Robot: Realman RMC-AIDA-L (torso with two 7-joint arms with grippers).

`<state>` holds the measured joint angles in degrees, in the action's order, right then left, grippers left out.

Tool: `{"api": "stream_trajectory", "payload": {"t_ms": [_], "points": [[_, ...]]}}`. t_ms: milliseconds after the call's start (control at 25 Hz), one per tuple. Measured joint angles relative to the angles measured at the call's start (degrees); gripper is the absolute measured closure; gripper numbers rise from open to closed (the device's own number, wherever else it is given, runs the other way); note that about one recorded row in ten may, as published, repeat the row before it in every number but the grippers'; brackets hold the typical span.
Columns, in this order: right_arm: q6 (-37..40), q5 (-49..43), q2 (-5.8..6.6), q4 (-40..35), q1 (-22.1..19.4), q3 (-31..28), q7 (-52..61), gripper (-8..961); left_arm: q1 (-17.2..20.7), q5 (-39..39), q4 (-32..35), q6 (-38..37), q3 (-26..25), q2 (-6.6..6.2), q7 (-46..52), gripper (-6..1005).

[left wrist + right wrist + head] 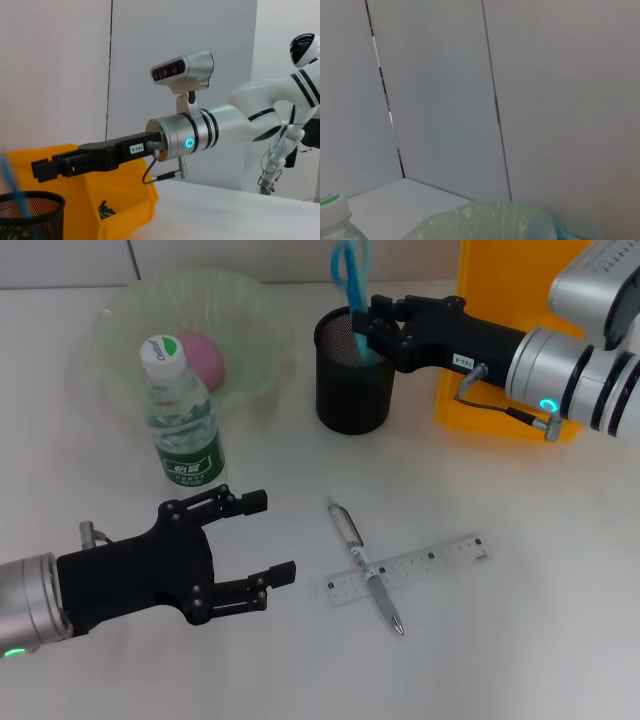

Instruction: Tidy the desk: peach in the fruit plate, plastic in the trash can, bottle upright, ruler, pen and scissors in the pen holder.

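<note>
The right gripper [368,332] sits over the rim of the black mesh pen holder [352,385], its fingers opening around the blue-handled scissors [350,275], whose handles stand up above the cup while the blades reach down inside. How deep the blades sit is hard to judge, since the gripper covers that part of the rim. The left gripper [265,540] hovers low over the desk [520,640] with its jaws spread wide and nothing between them, just beside the pen [364,565] and the clear ruler [410,568]; the pen lies across the ruler, the two touching where they cross. The water bottle [183,418] already stands upright in front of the pale green fruit plate [120,325], which holds the pink peach [205,355]. An orange bin [500,300] stands behind the right arm. The main risk now is at the release: if the scissors are let go while leaning, their tall handles could tip the light mesh holder or catch on the fingers as the arm pulls away. For the left gripper, closing on the crossed pair could pinch both at once or skid the flat ruler away.
</note>
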<state>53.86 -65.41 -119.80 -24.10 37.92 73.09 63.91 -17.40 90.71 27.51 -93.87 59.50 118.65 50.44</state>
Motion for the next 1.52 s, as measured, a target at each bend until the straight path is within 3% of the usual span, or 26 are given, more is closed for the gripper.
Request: {"api": "stream_trajectory", "payload": {"t_ms": [320,440,480,520,600,640,680,720,840,880,960,1080,1120,1280,1520], "points": [[5.5,0.0,0.33,-5.3,-4.1,-0.1,3.5,553,0.1,-0.3,0.5,-1.0,-0.1,-0.07,0.3,188],[12.4,-1.5,0.88,-13.8,-9.6,-0.1,11.6,481,0.4,-0.4,1.9,-3.3,-0.6,-0.08,2.7,188],[16.8,-5.9,1.62,-21.2,-13.2,-0.7,20.2,457,0.7,-0.3,3.3,-3.9,-0.6,-0.09,4.8,188],[16.8,-5.9,1.62,-21.2,-13.2,-0.7,20.2,433,1.0,-0.2,4.9,-4.1,-0.4,-0.08,6.8,188],[21.5,-14.3,1.89,-29.4,-16.2,-3.8,29.1,368,1.9,0.2,9.0,-3.8,0.1,-0.02,11.3,188],[24.3,-18.9,1.81,-32.4,-16.9,-5.6,31.9,326,2.3,0.3,10.5,-3.6,0.3,0.04,12.5,188],[32.7,-31.1,1.59,-39.8,-17.7,-10.0,38.3,288,2.6,0.5,11.5,-3.6,0.3,0.08,12.8,188],[32.7,-31.1,1.59,-39.8,-17.7,-10.0,38.3,250,2.9,0.4,12.1,-3.5,0.3,0.09,12.7,188],[45.2,-47.0,1.98,-48.9,-14.5,-13.0,42.0,137,3.3,0.4,12.3,-3.6,0.2,-0.09,11.5,188],[52.1,-55.1,2.21,-53.5,-11.0,-13.3,41.9,135,3.3,0.9,12.1,-3.3,0.3,-0.14,11.2,188],[54.7,-57.9,2.23,-55.1,-9.1,-13.0,41.3,131,3.3,1.4,12.1,-3.1,0.3,-0.17,11.2,188],[59.0,-67.1,1.83,-59.4,-1.7,-8.5,40.2,125,3.2,2.2,12.0,-2.9,0.3,-0.19,11.2,188],[59.0,-67.1,1.83,-59.4,-1.7,-8.5,40.2,123,3.3,2.2,12.0,-2.9,0.3,-0.22,11.2,188],[57.2,-74.9,0.72,-60.8,3.5,3.4,40.0,115,3.4,3.8,12.4,-3.0,0.1,-0.4,11.2,188],[53.3,-75.3,0.39,-58.6,6.1,11.5,40.0,115,2.8,6.1,12.6,-2.9,-0.1,-0.49,11.2,188]]}}
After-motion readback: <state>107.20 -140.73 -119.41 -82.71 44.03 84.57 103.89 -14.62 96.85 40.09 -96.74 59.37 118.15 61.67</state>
